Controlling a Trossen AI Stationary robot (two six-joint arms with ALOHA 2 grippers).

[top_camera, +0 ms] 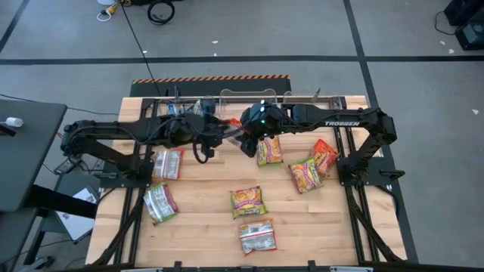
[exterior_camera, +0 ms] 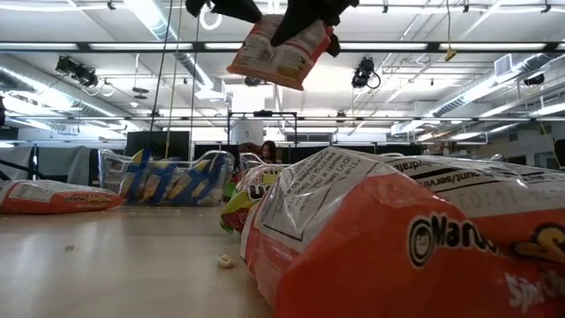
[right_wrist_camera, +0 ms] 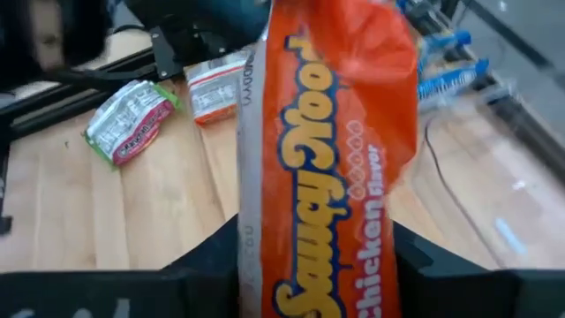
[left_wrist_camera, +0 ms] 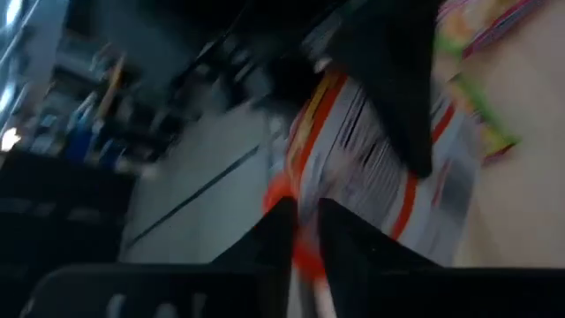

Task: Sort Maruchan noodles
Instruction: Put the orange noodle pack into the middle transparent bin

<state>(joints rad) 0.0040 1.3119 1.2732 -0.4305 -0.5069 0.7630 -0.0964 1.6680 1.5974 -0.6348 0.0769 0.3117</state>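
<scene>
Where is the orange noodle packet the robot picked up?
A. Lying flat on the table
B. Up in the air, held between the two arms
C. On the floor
B: the low view shows the orange packet hanging high above the table, and the right wrist view shows it clamped in the right end effector.

- Both arms are dark, near-black, built of slim straight links joined at bulkier rounded joints.
- The right arm [top_camera: 344, 119] carries white "TROSSEN" lettering along its upper link.
- A small green light glows on the housing at about 12 o'clock of the desk [top_camera: 204, 219].
- Black cables loop loosely beside the left arm [top_camera: 113, 136], near its wrist.
- The right claw [right_wrist_camera: 313, 265] shows matte black, wedge-shaped fingers.
- The left claw [left_wrist_camera: 305, 238] seems similarly black, though the view is blurred.
</scene>
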